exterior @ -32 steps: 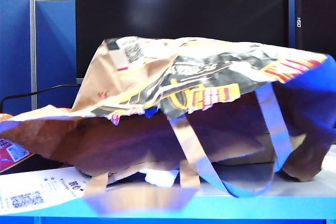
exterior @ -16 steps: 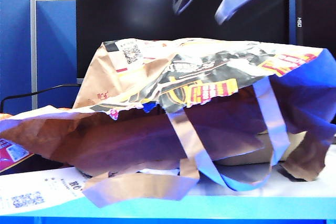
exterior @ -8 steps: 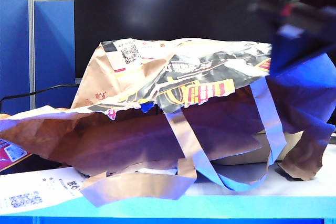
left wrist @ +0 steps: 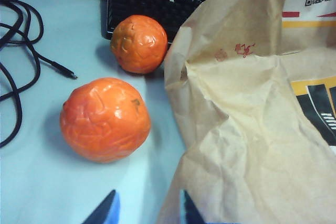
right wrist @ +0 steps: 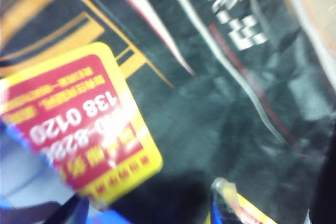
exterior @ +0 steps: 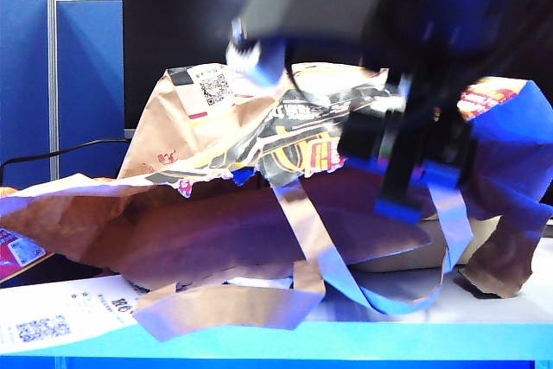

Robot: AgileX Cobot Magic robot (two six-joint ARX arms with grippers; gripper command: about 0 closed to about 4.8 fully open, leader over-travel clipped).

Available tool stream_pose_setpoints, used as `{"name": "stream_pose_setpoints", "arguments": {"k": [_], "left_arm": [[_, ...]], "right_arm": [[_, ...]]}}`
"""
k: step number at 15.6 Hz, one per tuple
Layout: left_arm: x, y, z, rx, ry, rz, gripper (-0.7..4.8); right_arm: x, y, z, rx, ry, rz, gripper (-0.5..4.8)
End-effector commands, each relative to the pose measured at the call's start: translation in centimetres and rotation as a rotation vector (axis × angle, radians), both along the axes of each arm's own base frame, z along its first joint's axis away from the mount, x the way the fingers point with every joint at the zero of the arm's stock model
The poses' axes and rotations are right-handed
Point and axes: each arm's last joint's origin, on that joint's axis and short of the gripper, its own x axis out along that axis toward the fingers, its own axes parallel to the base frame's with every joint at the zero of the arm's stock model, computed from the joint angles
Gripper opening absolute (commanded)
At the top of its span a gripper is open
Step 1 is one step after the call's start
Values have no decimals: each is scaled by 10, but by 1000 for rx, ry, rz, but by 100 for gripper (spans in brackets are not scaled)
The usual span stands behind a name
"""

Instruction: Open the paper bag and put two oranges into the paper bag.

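While the paper bag (exterior: 259,170) is lying crumpled along the desk (exterior: 484,330) edge, the right tool (exterior: 406,174) is hovering against its print, jaw state unclear. The left tool (left wrist: 147,214) is hanging near both oranges (left wrist: 105,119), fingers apart.

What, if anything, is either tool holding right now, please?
Nothing visibly. The left tool hangs empty near the oranges; the right tool is over the paper bag, contact unclear.
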Motion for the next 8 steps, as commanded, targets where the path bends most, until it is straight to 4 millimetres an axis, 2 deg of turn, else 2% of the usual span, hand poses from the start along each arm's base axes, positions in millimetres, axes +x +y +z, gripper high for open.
{"name": "stream_pose_setpoints", "arguments": {"k": [1,3,4,8], "left_arm": [[0,0,2,5,-12,1,157],[0,0,2,5,-12,2,157],[0,0,2,5,-12,2,157],[0,0,2,5,-12,2,157]], "right_arm": [[14,5,5,127,-54,-55,291],[34,3,9,185,-85,-116,195],[40,1,10,197,-94,-138,171],[63,-3,18,160,-139,-147,15]]}}
